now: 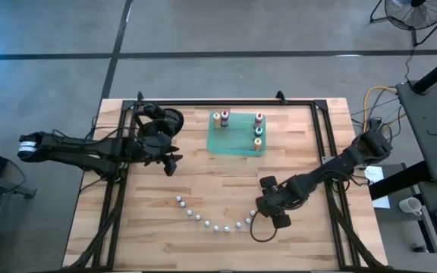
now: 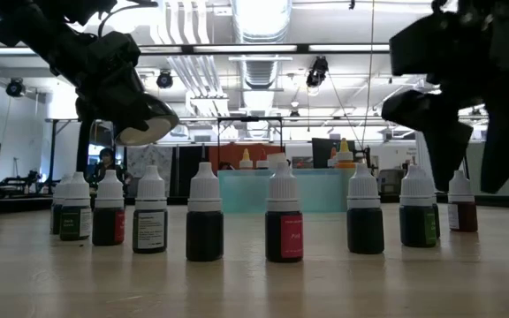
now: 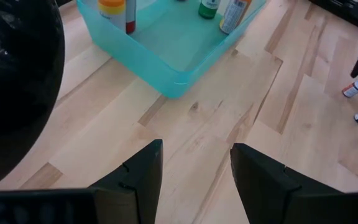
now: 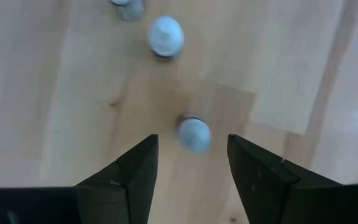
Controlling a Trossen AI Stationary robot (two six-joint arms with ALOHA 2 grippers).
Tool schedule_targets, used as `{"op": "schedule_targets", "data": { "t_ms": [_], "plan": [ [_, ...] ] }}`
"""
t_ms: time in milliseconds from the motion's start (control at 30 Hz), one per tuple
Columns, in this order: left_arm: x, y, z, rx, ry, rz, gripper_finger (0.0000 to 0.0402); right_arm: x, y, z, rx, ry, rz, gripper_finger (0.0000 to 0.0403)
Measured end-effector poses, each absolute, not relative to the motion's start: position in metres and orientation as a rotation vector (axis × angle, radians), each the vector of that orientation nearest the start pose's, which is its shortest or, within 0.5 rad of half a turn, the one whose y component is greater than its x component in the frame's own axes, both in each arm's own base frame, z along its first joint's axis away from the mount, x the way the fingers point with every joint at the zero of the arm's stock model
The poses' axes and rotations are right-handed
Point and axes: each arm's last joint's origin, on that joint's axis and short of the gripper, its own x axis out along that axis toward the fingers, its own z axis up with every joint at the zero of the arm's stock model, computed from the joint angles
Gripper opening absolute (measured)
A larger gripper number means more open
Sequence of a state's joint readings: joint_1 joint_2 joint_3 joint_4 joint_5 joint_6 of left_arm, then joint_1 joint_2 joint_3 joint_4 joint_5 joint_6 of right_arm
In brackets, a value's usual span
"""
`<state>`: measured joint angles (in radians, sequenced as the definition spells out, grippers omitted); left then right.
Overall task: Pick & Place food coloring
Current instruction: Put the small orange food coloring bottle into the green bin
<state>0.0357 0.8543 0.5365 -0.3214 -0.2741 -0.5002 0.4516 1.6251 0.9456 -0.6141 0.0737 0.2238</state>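
Right gripper (image 4: 188,163) over the last bottle (image 4: 194,134)
Its jaws gape, grasping nothing; left gripper (image 3: 194,167), also agape, hovers beside the tray (image 3: 166,56).

Your two arms were dark, nearly black, built of jointed segments with loose black cables running along them. The left arm (image 1: 89,152) carried a pale grey-white band near its outer end and a bulky rounded black housing at the wrist. The right arm (image 1: 332,168) looked blocky at its joints. Each gripper, the left gripper (image 3: 194,177) and the right gripper (image 4: 188,177), had two flat, angular black fingers with faint moulded seams.
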Motion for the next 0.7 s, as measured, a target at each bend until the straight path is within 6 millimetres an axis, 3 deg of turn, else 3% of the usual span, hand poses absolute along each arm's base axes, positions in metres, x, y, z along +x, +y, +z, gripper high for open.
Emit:
{"op": "schedule_targets", "data": {
  "t_ms": [267, 700],
  "plan": [
    [0.1745, 0.0141, 0.226, -0.403, 0.547, 0.451, 0.0163, 0.2668, 0.1268, 0.1703, -0.137, 1.265, 0.185, 0.0179],
    [0.1745, 0.0141, 0.226, -0.404, 0.547, 0.451, 0.0163, 0.2645, 0.1257, 0.1669, -0.139, 1.279, 0.179, 0.0118]
  ]
}}
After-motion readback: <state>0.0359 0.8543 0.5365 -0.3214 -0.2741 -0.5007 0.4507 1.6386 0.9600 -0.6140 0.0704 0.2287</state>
